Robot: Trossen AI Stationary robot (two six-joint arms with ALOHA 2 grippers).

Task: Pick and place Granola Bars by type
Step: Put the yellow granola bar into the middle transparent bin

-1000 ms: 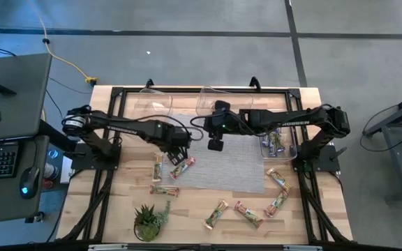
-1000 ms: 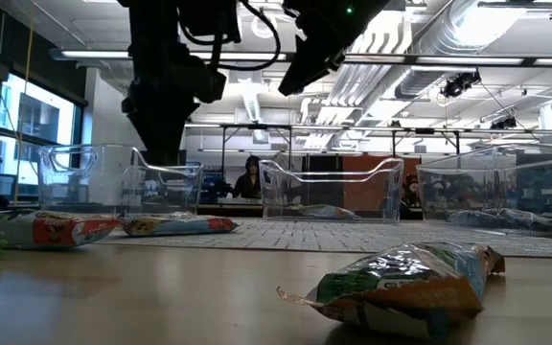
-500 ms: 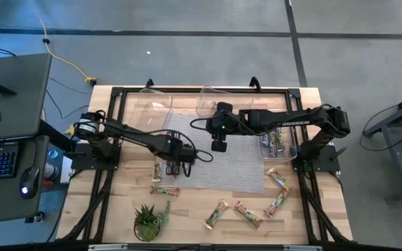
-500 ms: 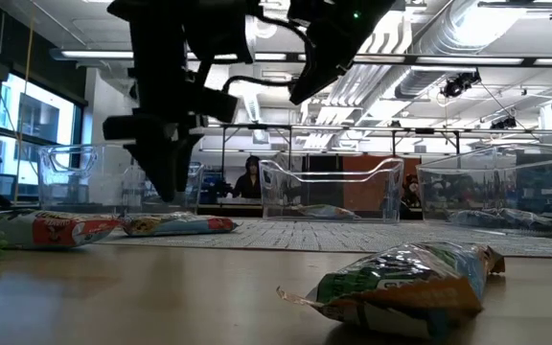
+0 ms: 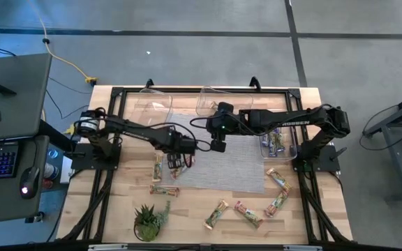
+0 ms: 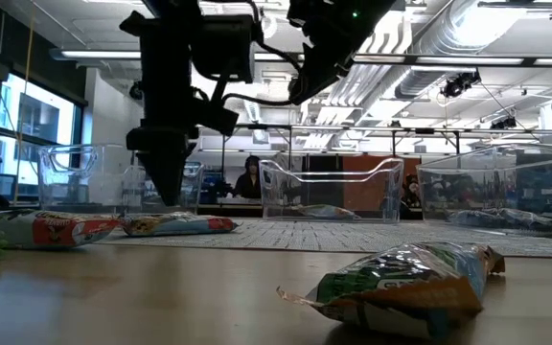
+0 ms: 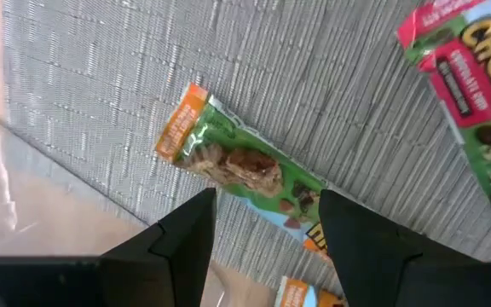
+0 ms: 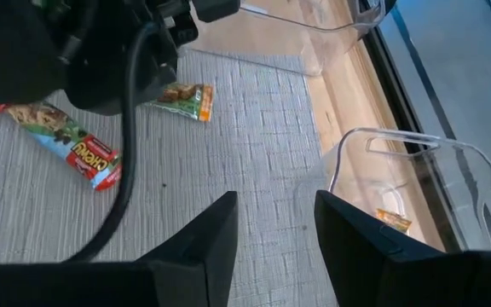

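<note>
Bars lie scattered over the table point(image 5: 117, 209) and the grey mat point(image 5: 236, 164). The left gripper point(image 5: 176, 162) hangs over the mat's 9 o'clock edge, jaws part-open, nothing between them; its wrist view shows a green-orange bar point(image 7: 237, 166) lying flat on the mat right under the gap, with a red-pink bar point(image 7: 471, 68) close by. From above, two more bars rest at that edge: one upright at point(image 5: 158, 168) and one below it at point(image 5: 164, 189). The right gripper point(image 5: 217, 145) hovers near the mat's centre toward 12 o'clock, jaws part-open and holding nothing. Three clear tubs stand along the far side: the left tub point(image 5: 152, 104), the middle tub point(image 5: 211, 101), and the right tub point(image 5: 279, 143) at 3 o'clock, which already holds several bars. Loose bars lie toward 5 o'clock at point(image 5: 216, 213), point(image 5: 248, 214) and point(image 5: 278, 183). A plant point(image 5: 149, 221) sits at 7 o'clock.
</note>
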